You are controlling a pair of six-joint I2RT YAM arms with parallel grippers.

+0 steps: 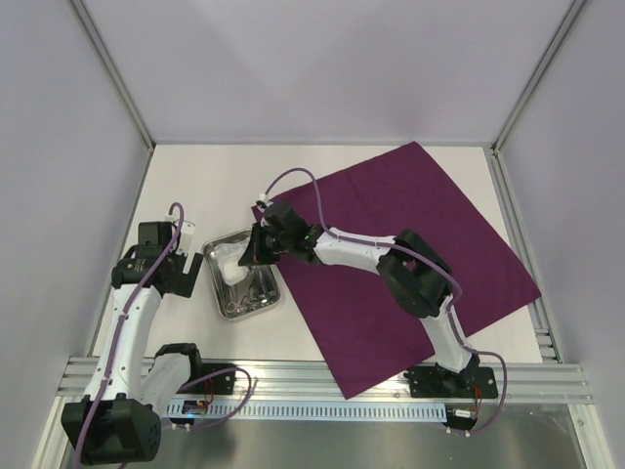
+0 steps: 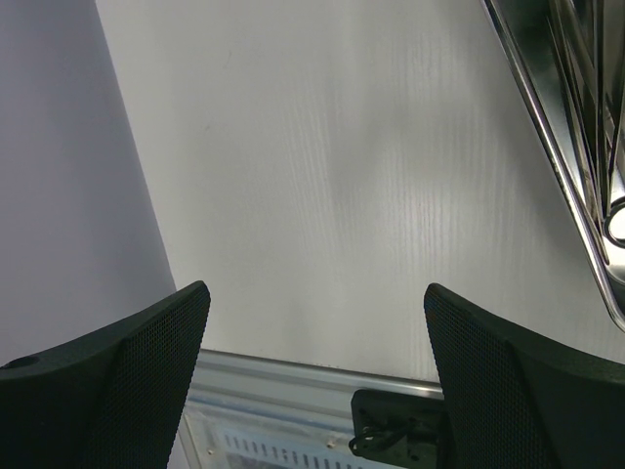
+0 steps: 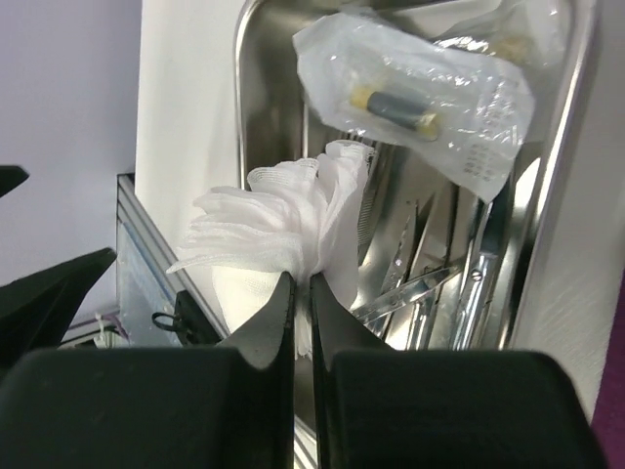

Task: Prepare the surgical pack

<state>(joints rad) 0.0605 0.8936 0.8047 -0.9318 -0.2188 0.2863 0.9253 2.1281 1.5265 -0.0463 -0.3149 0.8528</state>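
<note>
Two hands, two jobs: the right hand (image 3: 303, 280) is clamped together on a wad of gauze (image 3: 278, 220) at the tray (image 3: 246, 107) edge, beside the instruments (image 3: 430, 283) and a sealed packet (image 3: 420, 88), probably to load or tidy it. Whether the wad is lifted clear I cannot tell. The left hand (image 2: 317, 303) hangs wide apart over bare counter (image 2: 322, 176) beside the tray, perhaps to steady it. The cloth (image 1: 420, 225) lies flat just right of the tray, seemingly ready for wrapping
</note>
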